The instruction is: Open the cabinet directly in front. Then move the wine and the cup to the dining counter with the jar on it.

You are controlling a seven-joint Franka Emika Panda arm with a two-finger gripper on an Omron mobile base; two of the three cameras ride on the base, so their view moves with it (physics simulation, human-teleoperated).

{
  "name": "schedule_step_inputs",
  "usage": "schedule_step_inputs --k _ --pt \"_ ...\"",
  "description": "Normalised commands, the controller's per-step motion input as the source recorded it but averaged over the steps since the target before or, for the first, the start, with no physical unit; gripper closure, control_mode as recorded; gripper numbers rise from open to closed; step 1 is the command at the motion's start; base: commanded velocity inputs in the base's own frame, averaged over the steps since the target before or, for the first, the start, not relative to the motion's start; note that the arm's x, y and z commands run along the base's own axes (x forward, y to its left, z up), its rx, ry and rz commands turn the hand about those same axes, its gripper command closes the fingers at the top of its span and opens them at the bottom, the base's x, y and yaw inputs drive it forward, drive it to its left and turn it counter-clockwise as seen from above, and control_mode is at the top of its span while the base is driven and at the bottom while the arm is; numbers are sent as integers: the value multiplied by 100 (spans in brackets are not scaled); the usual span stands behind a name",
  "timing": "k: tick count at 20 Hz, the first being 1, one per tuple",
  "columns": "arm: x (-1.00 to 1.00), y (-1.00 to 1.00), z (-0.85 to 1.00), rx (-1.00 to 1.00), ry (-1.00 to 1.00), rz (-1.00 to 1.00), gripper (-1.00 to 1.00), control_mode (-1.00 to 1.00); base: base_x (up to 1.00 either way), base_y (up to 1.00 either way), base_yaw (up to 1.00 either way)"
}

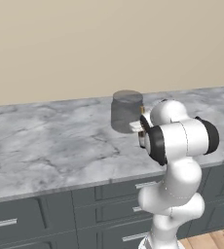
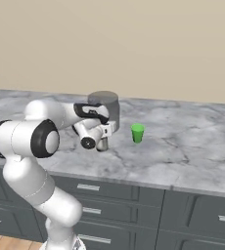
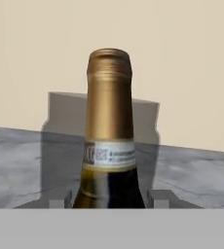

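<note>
Two of the task's things are already at the dining surface (image 2: 192, 132): the cup (image 2: 137, 133) stands upright on the marble, and the wine (image 3: 109, 141) sits between the pincer's fingertips (image 3: 158, 197) in the hand view, its gold-foiled neck rising straight up the middle of the picture. In the right base view the pincer (image 2: 103, 135) is low over the marble, just left of the cup and just in front of the jar (image 2: 106, 108). The bottle itself is hard to make out in either base view (the wrist and forearm cover it).

The pincer is pinching the wine at the shoulder, one dark fingertip on each side of the glass. That grip, below the neck, probably keeps a tall, narrow bottle from swinging as it is carried. Its long axis is vertical, mouth up and base down, which is how it has to meet the marble to stand on its own. Whether the base already touches the surface cannot be told.

Behind the neck, the hand view shows the jar's smoky-grey body against the beige wall, so the wine is on the near side of the jar. My judgement is that the bottle is meant to go down there, beside the cup, with the jar marking the right surface.
</note>
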Motion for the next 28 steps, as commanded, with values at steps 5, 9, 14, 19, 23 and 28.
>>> schedule_step_inputs --k 5,9,14,19,23,28 --pt "-3 -10 0 6 -5 0 100 -100 0 0 0" --pt "0 -15 0 11 -7 0 100 -100 0 0 0" --pt "0 0 0 0 0 0 -100 -100 0 0 0" --pt "0 0 0 0 0 0 -100 -100 0 0 0" --pt "0 0 5 0 0 0 -100 -100 0 0 0" --pt "2 0 44 0 0 0 -100 -100 0 0 0"
